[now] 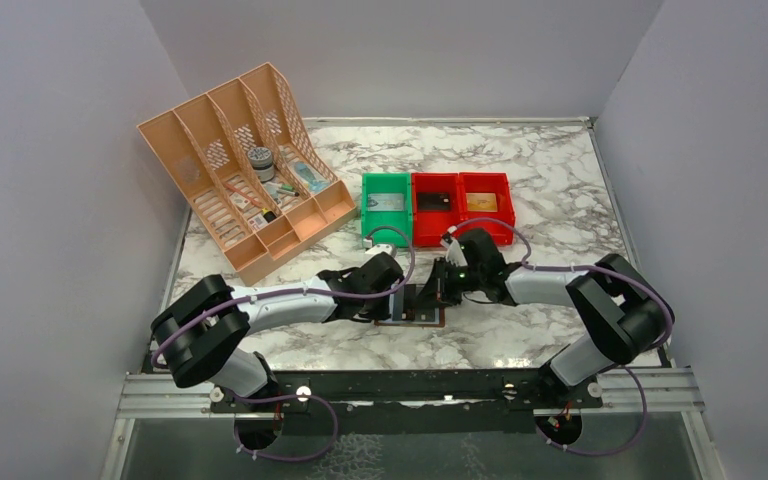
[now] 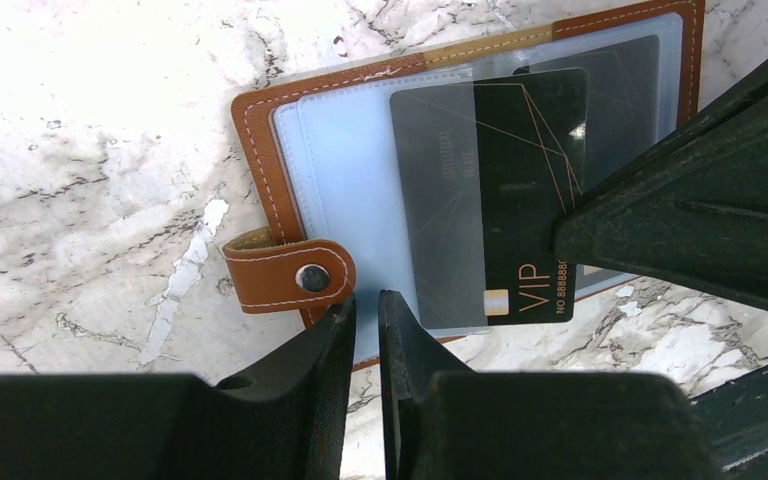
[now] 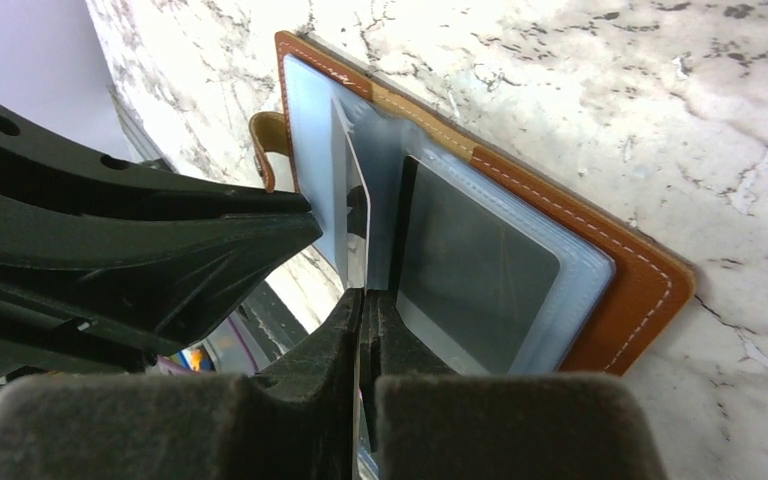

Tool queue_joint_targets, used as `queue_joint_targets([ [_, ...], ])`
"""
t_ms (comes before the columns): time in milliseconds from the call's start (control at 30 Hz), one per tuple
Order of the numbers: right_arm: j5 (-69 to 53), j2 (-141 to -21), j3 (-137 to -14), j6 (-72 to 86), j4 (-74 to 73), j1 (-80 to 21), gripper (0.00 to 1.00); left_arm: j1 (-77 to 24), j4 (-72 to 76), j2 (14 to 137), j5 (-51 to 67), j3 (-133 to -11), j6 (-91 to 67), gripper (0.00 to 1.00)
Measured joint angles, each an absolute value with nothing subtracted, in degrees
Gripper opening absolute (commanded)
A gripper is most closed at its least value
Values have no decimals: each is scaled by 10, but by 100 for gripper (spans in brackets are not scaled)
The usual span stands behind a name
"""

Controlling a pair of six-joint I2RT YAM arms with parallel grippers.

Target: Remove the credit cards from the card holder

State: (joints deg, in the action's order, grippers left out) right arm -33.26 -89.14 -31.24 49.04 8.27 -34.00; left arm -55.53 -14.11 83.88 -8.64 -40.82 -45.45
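Now right claw (image 3: 362, 296) pinches card (image 3: 352, 185); left claw (image 2: 367, 306) slightly open at card holder (image 2: 340, 170) edge.

Card holder (image 2: 255, 150): tan-brown leather, white stitching along the edge
Snap tab (image 2: 290, 275): same brown, dull grey stud
Sleeves (image 2: 345, 170): pale blue, translucent
Credit card (image 2: 530, 180): black, thin gold lines, gold "VIP" lettering
Tabletop (image 2: 90, 150): white marble pattern, grey veining
Green bin (image 1: 368, 215): bright green
Red bins (image 1: 458, 205): plain red
File rack (image 1: 175, 160): peach

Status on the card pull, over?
Right gripper shut on black card, partly out of wallet. Left gripper slightly open at wallet's near edge. Nothing blocking the card.
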Motion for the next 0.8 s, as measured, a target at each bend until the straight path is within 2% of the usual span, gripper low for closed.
queue_joint_targets([
  [167,-343,-893,-304,510,115,-340,12,-555,-143,839,-86,-409,-448,16],
  [500,-344,-925,-286,559,194,-340,15,-559,-156,849,-86,-422,-435,14],
  [567,-345,-933,-286,564,204,-340,13,-560,-157,850,-86,-423,-434,13],
  [700,-345,-941,-285,574,219,-340,2,-560,-157,850,-87,-423,-433,12],
  [800,-342,-939,-285,576,219,-340,1,-560,-158,849,-89,-423,-434,11],
])
